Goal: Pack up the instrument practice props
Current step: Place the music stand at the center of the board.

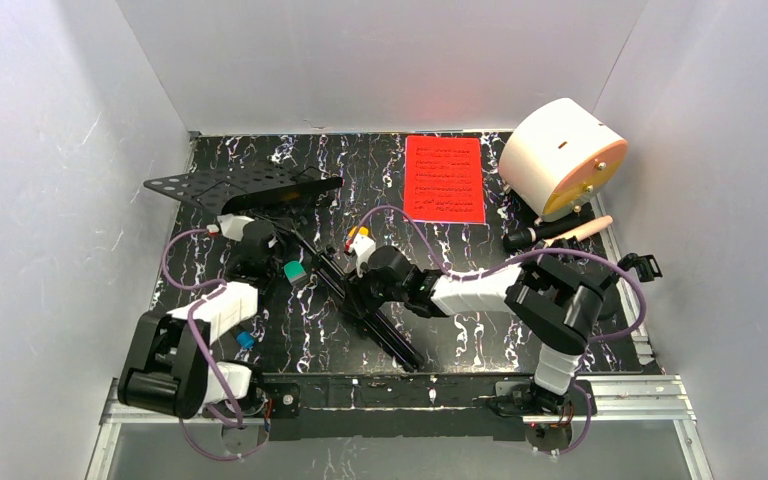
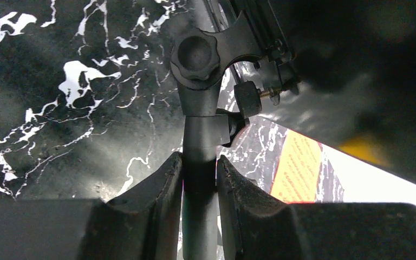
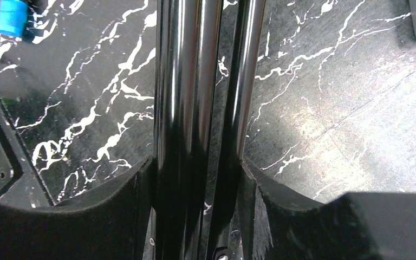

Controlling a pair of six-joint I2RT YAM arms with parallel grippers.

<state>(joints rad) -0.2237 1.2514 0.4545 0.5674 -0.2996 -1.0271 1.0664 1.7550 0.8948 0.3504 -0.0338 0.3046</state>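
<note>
One black music rack (image 1: 230, 187) lies on the table (image 1: 480, 340), perforated desk far left, folded legs running near-right. The left tool (image 2: 199, 165) is clamped on its pole just below the knob (image 2: 196, 54); the right tool (image 3: 197, 170) is closed around the bundled legs. To lift it well, both should rise together and keep it level.
</note>
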